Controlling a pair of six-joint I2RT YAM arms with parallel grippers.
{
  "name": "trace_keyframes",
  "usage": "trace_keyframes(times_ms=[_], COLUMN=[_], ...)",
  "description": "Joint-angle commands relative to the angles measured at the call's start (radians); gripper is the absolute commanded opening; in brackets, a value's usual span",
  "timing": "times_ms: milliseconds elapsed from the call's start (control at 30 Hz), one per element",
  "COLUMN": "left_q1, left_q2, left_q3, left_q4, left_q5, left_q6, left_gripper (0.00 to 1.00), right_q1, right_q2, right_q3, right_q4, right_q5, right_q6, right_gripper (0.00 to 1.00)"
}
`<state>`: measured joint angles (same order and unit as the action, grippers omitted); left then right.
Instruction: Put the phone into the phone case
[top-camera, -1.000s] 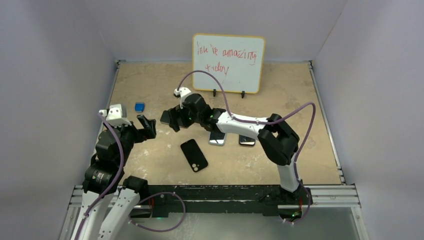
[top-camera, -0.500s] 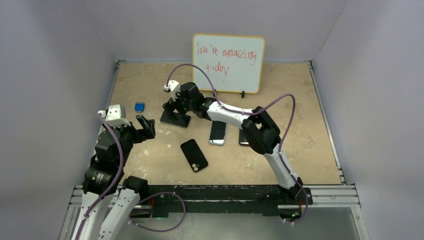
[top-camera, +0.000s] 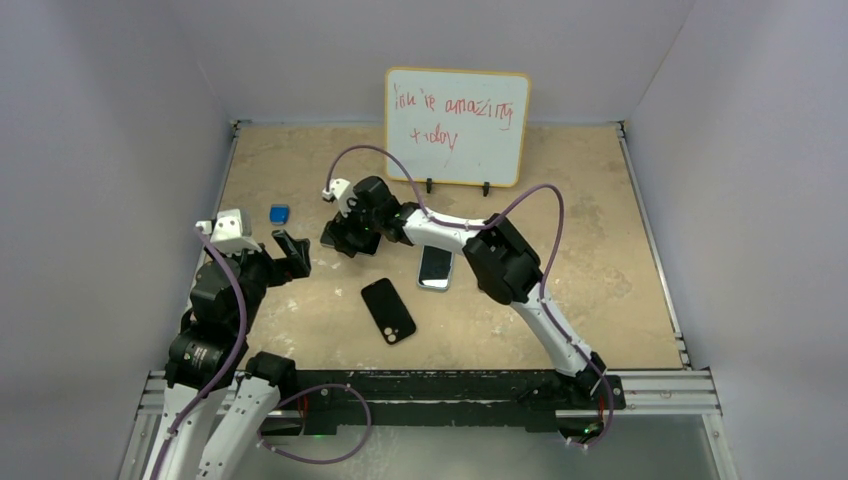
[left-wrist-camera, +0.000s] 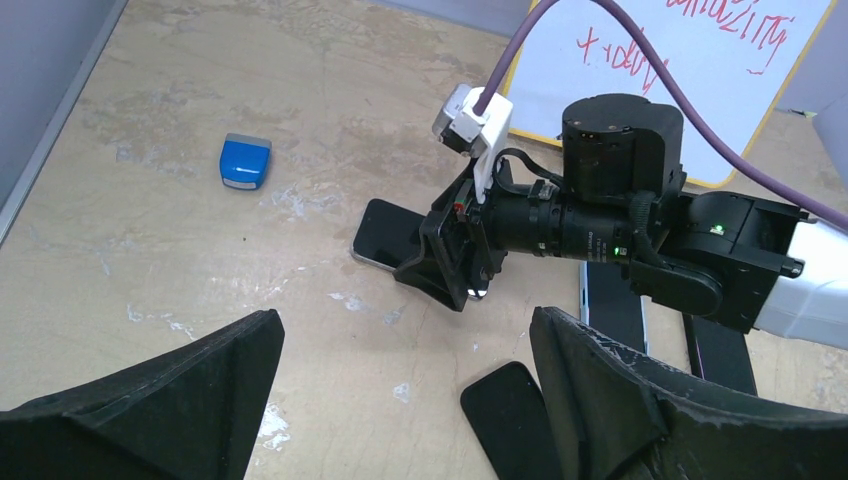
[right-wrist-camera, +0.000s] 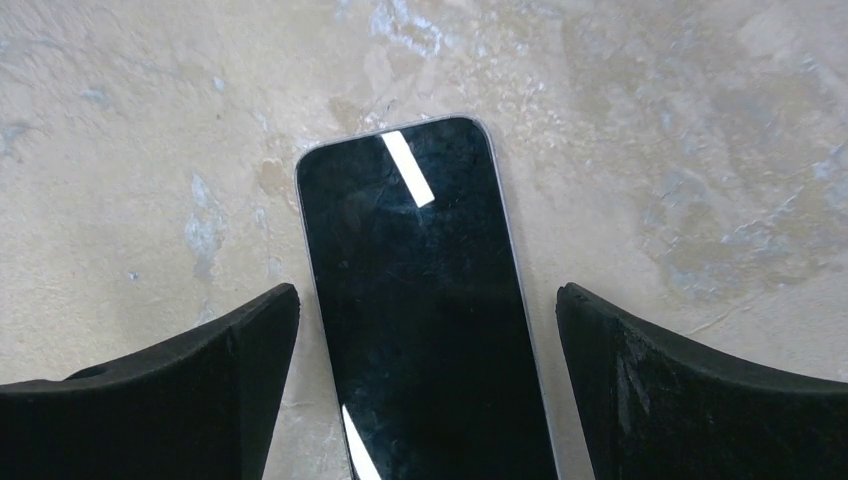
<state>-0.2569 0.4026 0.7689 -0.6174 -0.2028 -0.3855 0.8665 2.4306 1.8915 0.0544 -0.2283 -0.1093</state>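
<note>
The sandy table (top-camera: 600, 200) filled the walled cell. The whiteboard (top-camera: 457, 127), scrawled in red, stood beyond the right claw and off to its right. The right arm (top-camera: 497, 262) stretched across the middle. Its claw (right-wrist-camera: 425, 295) hung low over the phone (right-wrist-camera: 410, 230) with fingers spread wide, one on each side of the black glass. Bare table showed in both gaps, and nothing was gripped. The left arm (top-camera: 215, 310) sat folded to that claw's left, nearer the bases. Its own claw (left-wrist-camera: 405, 320) was likewise wide apart and empty, raised above the table. To the right of the right claw, alongside its forearm, lay another phone, seen only as a dark rectangle with a pale rim. Nearer the bases from the claw lay a black slab (top-camera: 388, 310), apart from the phone. A small blue cube (top-camera: 279, 213) sat to the claw's left, well clear. From above, the claw covered most of the phone. The wrist view cut off one end of it, and its rim read pale, the tint uncertain. Another black phone (left-wrist-camera: 722, 355) lay mostly under the right arm.
</note>
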Motion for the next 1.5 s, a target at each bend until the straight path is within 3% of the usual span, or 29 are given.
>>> trace_keyframes(times_ms=[0,267,633,967,1233,1467], left_q1=[0.007,0.007,0.007,0.007,0.007,0.007], left_q2=[0.004,0.006,0.023,0.079,0.17,0.208], left_q3=[0.037,0.035,0.038,0.028,-0.075,-0.126], left_q4=[0.017,0.016,0.01,0.021,0.067,0.118], left_q5=[-0.007,-0.01,-0.011,0.048,0.174,0.192], left_q6=[-0.019,-0.021,-0.036,-0.096,-0.25,-0.327], left_gripper=[1.0,1.0,0.98,0.94,0.91,0.9], right_q1=[0.0,0.0,0.001,0.002,-0.003,-0.005], right_q2=[-0.001,-0.008,-0.109,-0.188,-0.285,-0.311], right_q3=[0.038,-0.004,-0.199,-0.313,-0.487,-0.609], right_q4=[-0.013,-0.02,0.086,0.124,0.277,0.467], right_q5=[-0.043,0.005,0.077,0.02,0.006,-0.031], right_q6=[-0.036,-0.049,-0.091,-0.104,-0.031,0.097], right_gripper=[0.99,0.98,0.89,0.55,0.44,0.39])
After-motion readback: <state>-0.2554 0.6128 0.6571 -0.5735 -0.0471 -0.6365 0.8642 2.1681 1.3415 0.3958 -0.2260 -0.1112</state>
